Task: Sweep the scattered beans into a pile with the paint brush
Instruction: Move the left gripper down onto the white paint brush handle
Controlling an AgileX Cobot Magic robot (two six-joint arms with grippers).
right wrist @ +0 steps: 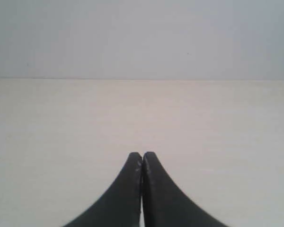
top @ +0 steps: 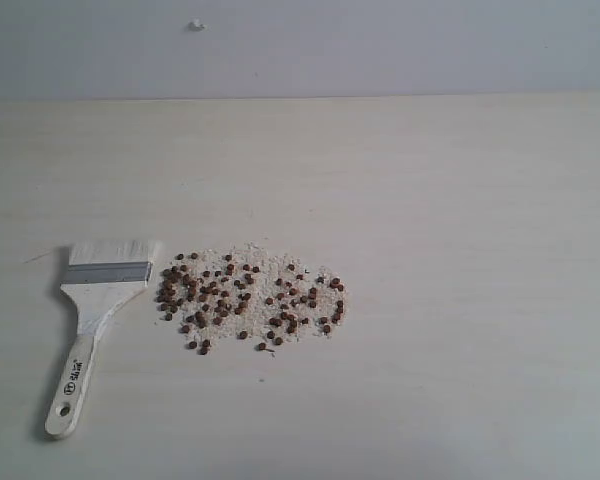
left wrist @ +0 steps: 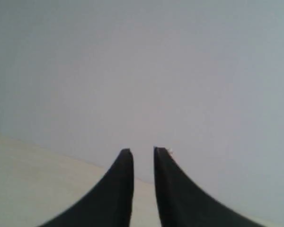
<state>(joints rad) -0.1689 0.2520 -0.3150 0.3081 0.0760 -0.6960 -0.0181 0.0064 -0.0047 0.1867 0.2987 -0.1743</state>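
While the paint brush (top: 98, 310) lies just beside the beans (top: 250, 298), the left gripper (left wrist: 143, 150) stands narrowly parted, empty, and the right gripper (right wrist: 142, 153) fully closed.

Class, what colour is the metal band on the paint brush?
The band on the paint brush is silver-grey; the exterior view shows it best.

Exterior view: raised, angled down across the table (top: 460, 300) toward the wall (top: 380, 50), mid distance. Right wrist view: low, level, looks past the right gripper (right wrist: 142, 155) over the table to the wall. Left wrist view: tilted, past the left gripper (left wrist: 143, 151), mostly wall. All three views share the table and wall.
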